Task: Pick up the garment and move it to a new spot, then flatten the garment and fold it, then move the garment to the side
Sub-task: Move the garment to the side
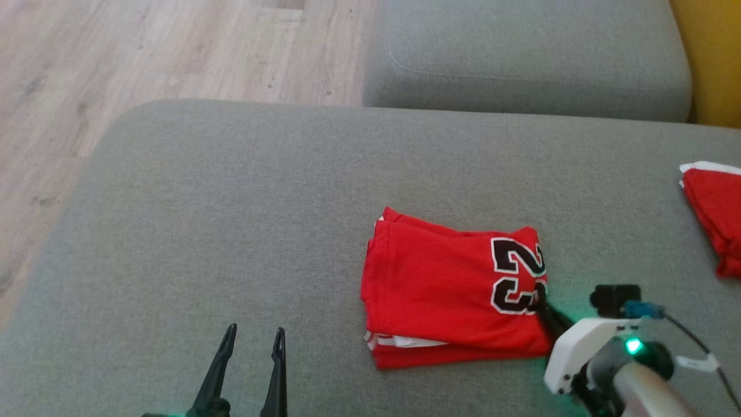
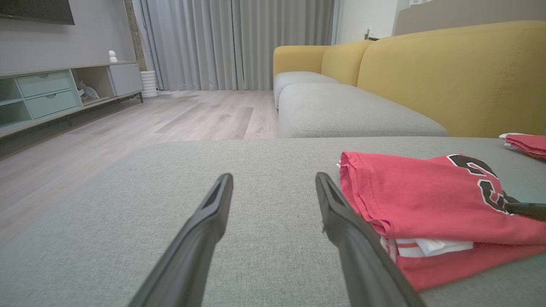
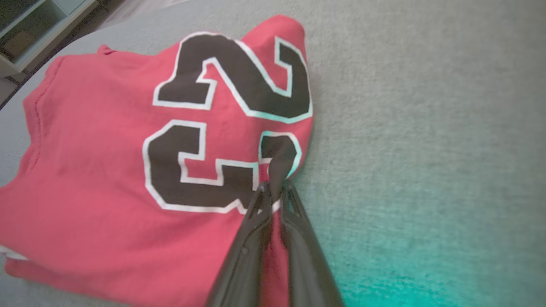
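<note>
Nearest me, my left gripper (image 1: 256,330) sits low at the left over the broad grey fabric seat cushion (image 1: 231,202), its two dark fingers spread wide with nothing between them; in the left wrist view the same gripper (image 2: 274,177) points across bare upholstery, with its right-hand finger just beside the folded edge. My right gripper (image 1: 541,298) comes in from the lower right, fingers pressed together on a pinch of cloth at the right edge of the folded red jersey with a black, white-outlined 23 (image 1: 446,284). Right wrist view confirms it: the gripper (image 3: 275,187) has a ridge of the jersey (image 3: 106,170) nipped beside the digit 3. The jersey (image 2: 418,200) lies flat on the cushion, right of centre, layers stacked, white trim showing at the near edge. Further right, well apart, a second red and white garment (image 1: 715,214) lies at the cushion's edge. Beyond: another grey seat cushion (image 1: 521,52), a mustard-yellow sofa back (image 2: 448,76), pale wood-plank floor (image 1: 145,52), grey curtains (image 2: 239,42).
</note>
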`<state>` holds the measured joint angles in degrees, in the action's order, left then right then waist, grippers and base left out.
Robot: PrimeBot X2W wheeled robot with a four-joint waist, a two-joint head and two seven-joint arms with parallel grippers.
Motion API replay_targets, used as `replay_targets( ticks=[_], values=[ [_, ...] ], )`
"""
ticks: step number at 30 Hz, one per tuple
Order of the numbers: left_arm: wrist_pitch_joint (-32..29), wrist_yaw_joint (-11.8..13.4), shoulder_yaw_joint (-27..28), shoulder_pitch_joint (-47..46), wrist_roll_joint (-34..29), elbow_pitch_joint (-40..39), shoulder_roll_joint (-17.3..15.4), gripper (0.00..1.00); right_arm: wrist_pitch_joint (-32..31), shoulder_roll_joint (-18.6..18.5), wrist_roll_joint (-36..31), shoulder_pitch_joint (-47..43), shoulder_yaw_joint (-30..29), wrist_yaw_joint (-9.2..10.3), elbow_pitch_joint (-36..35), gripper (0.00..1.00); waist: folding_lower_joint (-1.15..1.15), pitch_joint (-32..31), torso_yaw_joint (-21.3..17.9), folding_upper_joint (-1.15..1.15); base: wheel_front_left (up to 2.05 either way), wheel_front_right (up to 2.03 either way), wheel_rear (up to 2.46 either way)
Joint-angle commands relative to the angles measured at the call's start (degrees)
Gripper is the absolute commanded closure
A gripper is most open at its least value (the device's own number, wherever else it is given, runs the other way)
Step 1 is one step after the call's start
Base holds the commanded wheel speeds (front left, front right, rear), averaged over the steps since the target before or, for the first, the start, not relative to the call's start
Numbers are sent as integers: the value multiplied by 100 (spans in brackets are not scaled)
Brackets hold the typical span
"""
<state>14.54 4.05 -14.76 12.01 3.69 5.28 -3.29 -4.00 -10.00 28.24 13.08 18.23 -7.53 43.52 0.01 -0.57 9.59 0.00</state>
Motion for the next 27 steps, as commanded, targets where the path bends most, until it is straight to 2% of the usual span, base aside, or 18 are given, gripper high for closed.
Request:
replay_targets(
  ticks=[1,6,13,14,27],
  values=[
    [46,20,155,-280,76,-226,41,0,146,-221,18,295,112,4,-165,100,-1,63,-71,0,0,0,0],
    [46,64,131,-405,63,-289,41,0,351,-699,-42,719,18,4,-334,100,-1,399,-310,0,0,0,0],
    [46,-39,56,-760,162,-459,41,0,260,-1548,-116,1344,-427,4,-745,100,-1,933,-612,0,0,0,0],
    [46,-39,56,-760,162,-459,41,0,260,-1548,-116,1344,-427,4,-745,100,-1,933,-612,0,0,0,0],
    [46,-155,-90,-1429,413,-659,41,0,-745,-3025,-13,1905,-1806,4,-1671,100,-1,1914,-849,0,0,0,0]
  ],
)
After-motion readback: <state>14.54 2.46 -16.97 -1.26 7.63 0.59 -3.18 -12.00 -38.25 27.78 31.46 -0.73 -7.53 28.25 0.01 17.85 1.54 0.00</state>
